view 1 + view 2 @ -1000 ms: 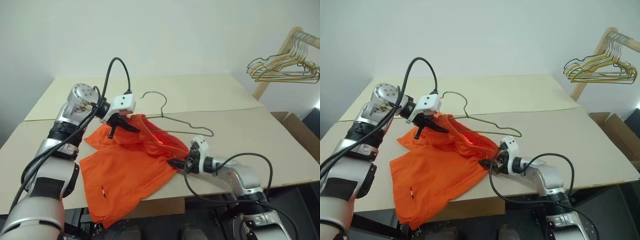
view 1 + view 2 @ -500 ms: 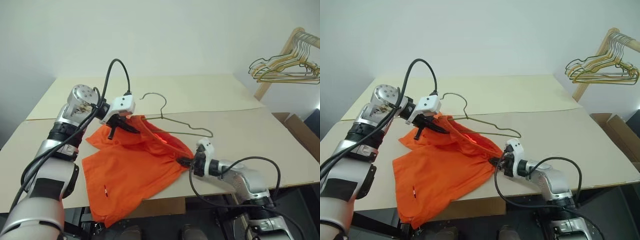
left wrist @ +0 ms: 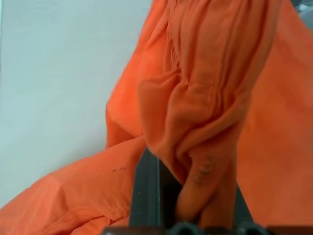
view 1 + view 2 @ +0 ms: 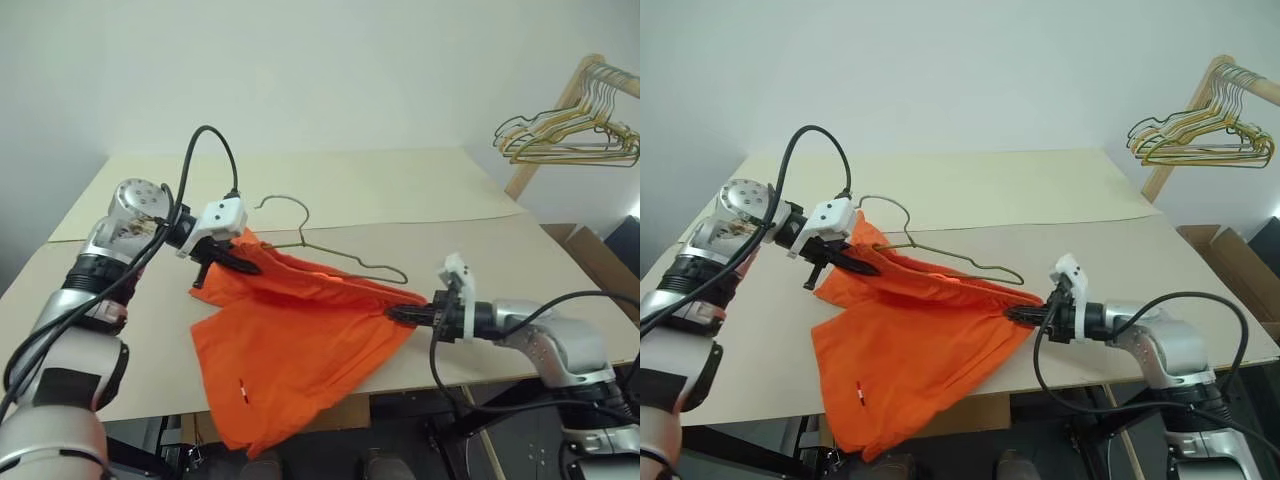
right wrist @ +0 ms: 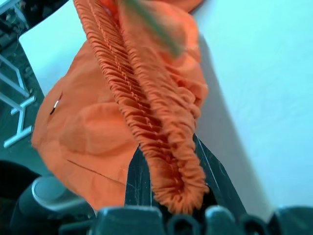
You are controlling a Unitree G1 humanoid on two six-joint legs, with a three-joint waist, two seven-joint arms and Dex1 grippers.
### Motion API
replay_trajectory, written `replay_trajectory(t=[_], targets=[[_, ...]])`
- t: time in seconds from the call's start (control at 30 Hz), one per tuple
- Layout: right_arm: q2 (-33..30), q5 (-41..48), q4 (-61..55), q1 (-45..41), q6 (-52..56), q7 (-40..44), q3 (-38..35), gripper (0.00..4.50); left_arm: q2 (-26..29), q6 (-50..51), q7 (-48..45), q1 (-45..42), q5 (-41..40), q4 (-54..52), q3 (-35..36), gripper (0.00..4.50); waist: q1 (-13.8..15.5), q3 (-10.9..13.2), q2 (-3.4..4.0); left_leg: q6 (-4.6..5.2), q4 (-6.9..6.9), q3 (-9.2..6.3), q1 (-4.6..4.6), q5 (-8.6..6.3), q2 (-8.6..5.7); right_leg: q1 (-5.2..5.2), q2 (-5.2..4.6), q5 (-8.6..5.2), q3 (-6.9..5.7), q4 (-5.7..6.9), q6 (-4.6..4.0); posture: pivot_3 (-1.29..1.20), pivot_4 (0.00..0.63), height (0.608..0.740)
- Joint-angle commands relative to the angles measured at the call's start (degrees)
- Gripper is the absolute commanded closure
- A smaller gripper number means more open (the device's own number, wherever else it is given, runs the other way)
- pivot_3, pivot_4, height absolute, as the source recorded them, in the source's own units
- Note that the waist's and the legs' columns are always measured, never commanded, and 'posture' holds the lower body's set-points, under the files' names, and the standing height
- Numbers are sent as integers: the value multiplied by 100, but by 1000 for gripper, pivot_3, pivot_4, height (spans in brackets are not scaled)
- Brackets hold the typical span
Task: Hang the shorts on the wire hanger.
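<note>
You've got the shorts (image 4: 300, 340) strung between both arms right now, waistband pulled into a taut line low over the counter (image 4: 420, 190). Your left gripper (image 4: 248, 266) has its fingers clamped tight on the waistband's left end, fabric bunched around them in the left wrist view. Your right gripper (image 4: 400, 314) has its fingers closed on the other end of the waistband, and the gathered elastic (image 5: 146, 112) runs straight out from between them in the right wrist view. Below that stretched edge the rest of the shorts drapes across the counter and spills over the near edge, with the small white tag (image 4: 240, 382) showing on the hanging leg. The wire hanger (image 4: 330, 255) lies flat on the counter just behind the stretched waistband, hook (image 4: 283, 203) curling up near your left gripper, its far corner (image 4: 398, 275) just short of your right gripper; the wire touches the fabric. Off to the far right, a bunch of gold hangers (image 4: 570, 130) hangs on a wooden rack (image 4: 555, 115).
</note>
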Motion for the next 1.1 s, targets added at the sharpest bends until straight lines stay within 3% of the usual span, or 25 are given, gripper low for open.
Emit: replay_trajectory(t=[0.03,0.17,0.57,0.7,0.9,1.1], targets=[[-354,-141,305,-74,-125,165,-206,4458,514,106,-18,-29,-516,-85,-40,4500,25,0,0,0,1,2,-2,0,-1,-1,-1,0,0,0,0,36,0,740],[-424,-190,461,-195,-201,279,-145,4458,593,-107,-18,5,-410,-51,-194,4500,62,0,0,0,2,3,-2,0,-2,0,-1,0,0,-1,0,40,0,740],[-409,-285,503,-240,-284,323,3,4458,467,51,-18,196,-1183,-318,-33,4500,129,0,0,0,3,8,-3,0,-2,-2,-1,0,0,0,0,36,0,740],[-447,-296,465,-206,-280,343,-22,4458,441,-77,-18,167,-1031,-237,-96,4500,131,0,0,0,3,9,-2,0,-2,-1,-1,0,0,0,0,33,0,740],[-518,-325,542,-223,-357,404,-60,4458,206,-341,302,59,191,280,10,4500,145,0,0,0,4,12,-1,0,-5,2,-1,0,-1,-1,0,30,0,740],[-600,-361,523,-199,-483,495,-54,4458,55,-110,440,-6,682,390,112,4500,136,0,0,0,5,11,-5,0,-4,-1,-1,0,-1,-2,0,29,0,740]])
